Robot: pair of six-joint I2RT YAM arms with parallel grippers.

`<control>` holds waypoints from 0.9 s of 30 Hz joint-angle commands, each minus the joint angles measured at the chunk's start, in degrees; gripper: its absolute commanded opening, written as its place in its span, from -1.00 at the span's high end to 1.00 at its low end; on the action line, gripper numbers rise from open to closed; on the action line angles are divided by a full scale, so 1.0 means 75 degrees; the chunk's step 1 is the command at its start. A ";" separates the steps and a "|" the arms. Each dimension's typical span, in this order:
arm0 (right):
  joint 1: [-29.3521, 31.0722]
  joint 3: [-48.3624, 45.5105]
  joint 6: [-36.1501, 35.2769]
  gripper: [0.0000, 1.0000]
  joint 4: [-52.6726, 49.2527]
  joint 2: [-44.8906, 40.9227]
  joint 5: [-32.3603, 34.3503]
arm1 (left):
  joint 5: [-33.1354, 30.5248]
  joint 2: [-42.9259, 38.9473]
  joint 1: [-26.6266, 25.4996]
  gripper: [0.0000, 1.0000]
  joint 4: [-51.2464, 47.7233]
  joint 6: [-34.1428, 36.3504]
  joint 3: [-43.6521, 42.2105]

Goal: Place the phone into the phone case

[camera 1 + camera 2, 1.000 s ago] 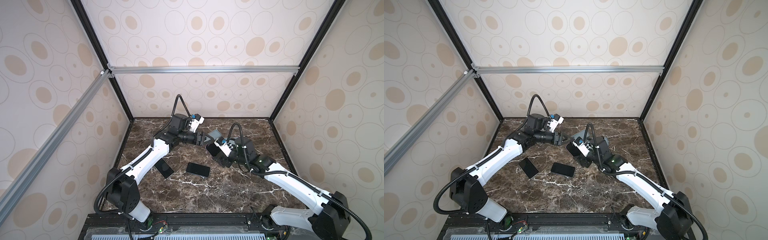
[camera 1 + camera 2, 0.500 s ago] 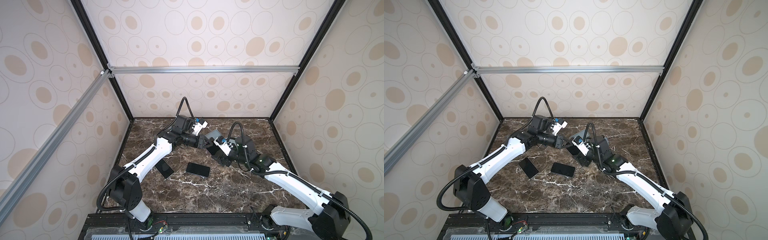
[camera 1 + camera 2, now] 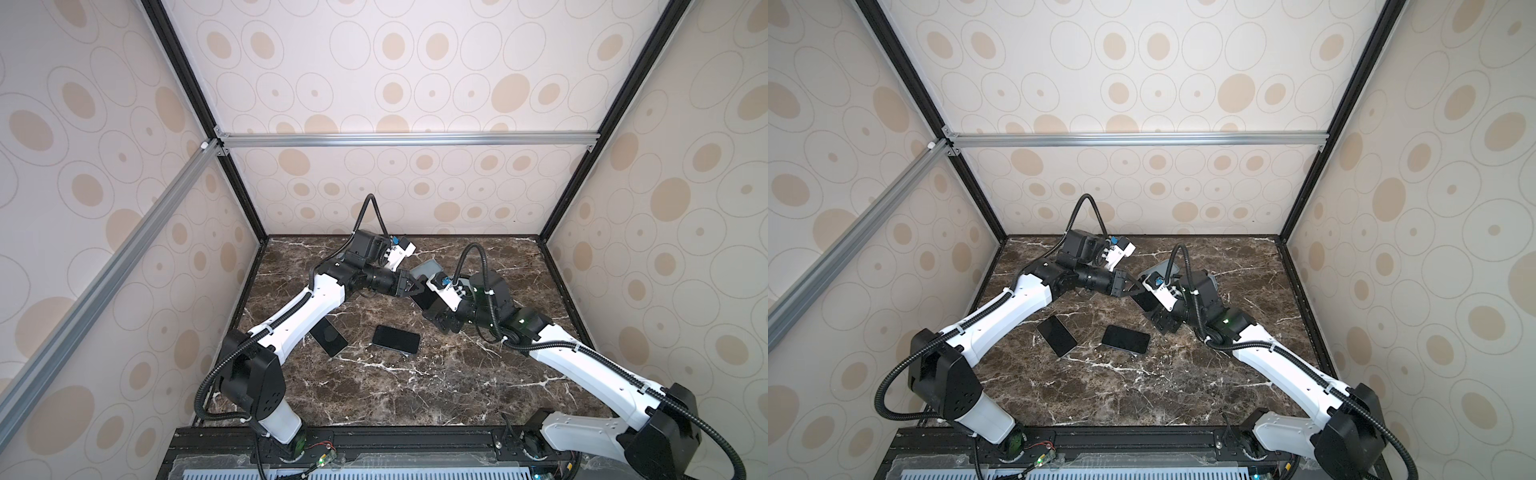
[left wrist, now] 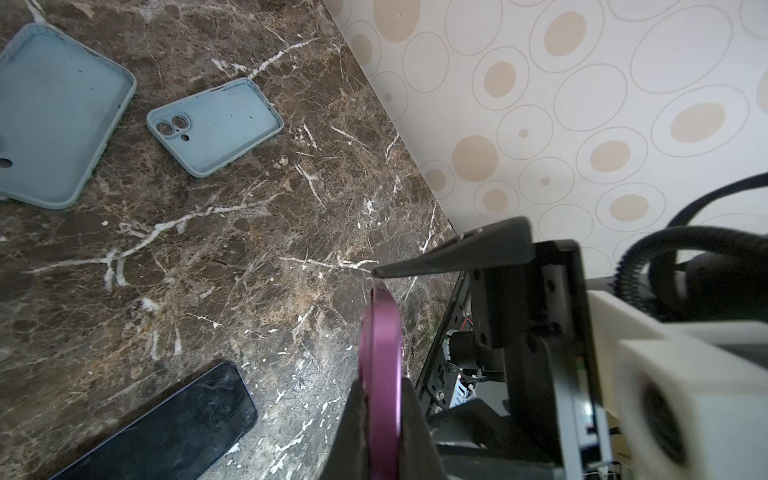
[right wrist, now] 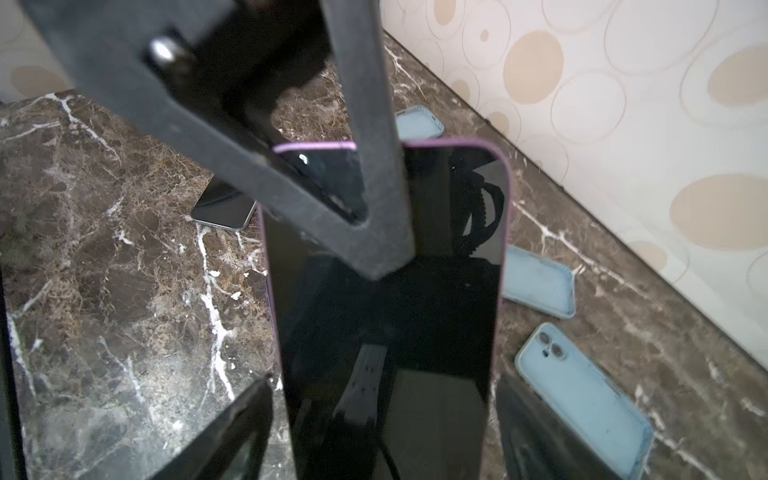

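Observation:
A phone [image 3: 426, 297] [image 3: 1144, 301] with a black screen and purple rim hangs above the table's back middle, between the two grippers. My left gripper [image 3: 411, 289] [image 4: 382, 390] is shut on its upper end; the purple edge [image 4: 380, 353] sits pinched between the jaws. My right gripper [image 3: 432, 309] [image 5: 382, 380] is open around the phone's [image 5: 386, 311] lower part, with a narrow gap at each side. Light blue phone cases lie on the table behind: one with camera holes [image 4: 216, 124] [image 5: 582, 395], another [image 5: 538, 280], and a third [image 5: 417, 122].
Two other dark phones lie flat on the brown marble table in both top views, one in the middle [image 3: 395, 338] [image 3: 1126, 338] and one under the left arm [image 3: 329, 338] [image 3: 1057, 334]. The patterned back wall [image 3: 395, 195] stands close behind the cases.
My left gripper has reached right to the phone held by the right gripper and shut on its upper end. The right gripper's jaws have opened off the phone's sides.

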 commanded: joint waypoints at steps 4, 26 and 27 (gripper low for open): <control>0.0060 0.1724 0.0999 -1.00 -0.0537 0.0290 -0.0131 | -0.0343 -0.0667 -0.0044 1.00 0.1589 -0.0508 0.0137; -0.2990 0.3384 0.6025 -0.67 0.1594 -0.0441 -0.3653 | -0.2067 -0.3319 0.0179 1.00 0.8284 -0.2052 -0.2397; -0.3021 0.3361 0.6216 -0.65 0.1861 -0.0384 -0.3910 | -0.1964 -0.3362 0.0179 1.00 0.8568 -0.2148 -0.2479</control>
